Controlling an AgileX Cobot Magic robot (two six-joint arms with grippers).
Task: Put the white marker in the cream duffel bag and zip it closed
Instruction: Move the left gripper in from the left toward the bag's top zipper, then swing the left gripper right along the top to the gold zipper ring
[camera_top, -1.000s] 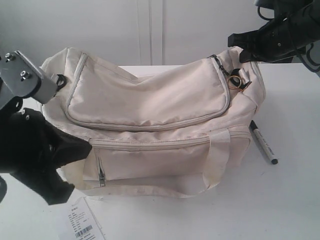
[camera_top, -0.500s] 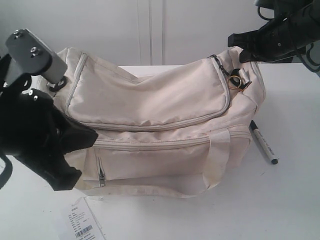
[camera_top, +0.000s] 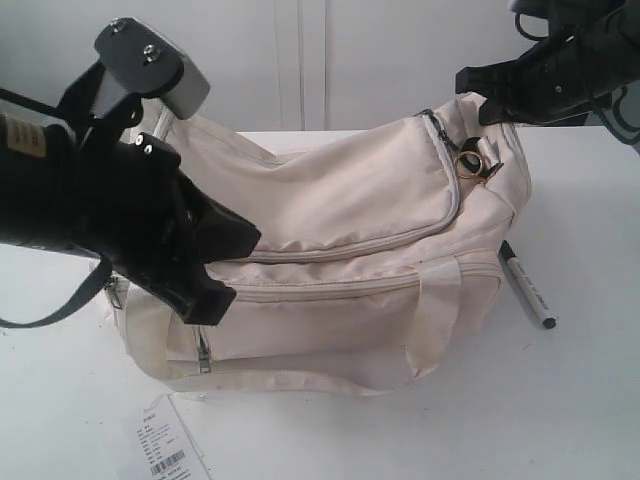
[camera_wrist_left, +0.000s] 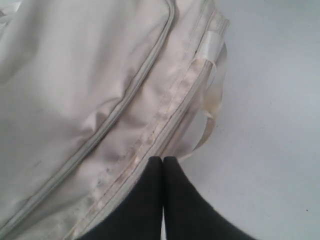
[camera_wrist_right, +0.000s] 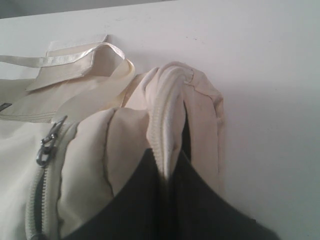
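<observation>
The cream duffel bag (camera_top: 350, 200) lies on the white table, its curved top zip flap closed, with the zip pull (camera_wrist_right: 45, 147) near the right end. The white marker (camera_top: 527, 286) rests on the table beside the bag's right end, black cap towards the bag. My left gripper (camera_wrist_left: 162, 160) is shut and empty, hovering over the front zip seam (camera_wrist_left: 150, 135); it covers the bag's left end in the exterior view. At the bag's upper right end my right gripper (camera_wrist_right: 170, 172) is shut on a ridge of the bag's fabric (camera_wrist_right: 167, 115).
A white barcoded paper tag (camera_top: 165, 445) lies on the table in front of the bag's left corner. A webbing handle (camera_top: 435, 320) loops down the bag's front. A ring and buckle (camera_top: 472, 162) hang at the right end. A pale wall stands behind.
My left arm has swung up and to the right, from beside the bag's left end to over its front left part. The right gripper, bag and marker have stayed put.
</observation>
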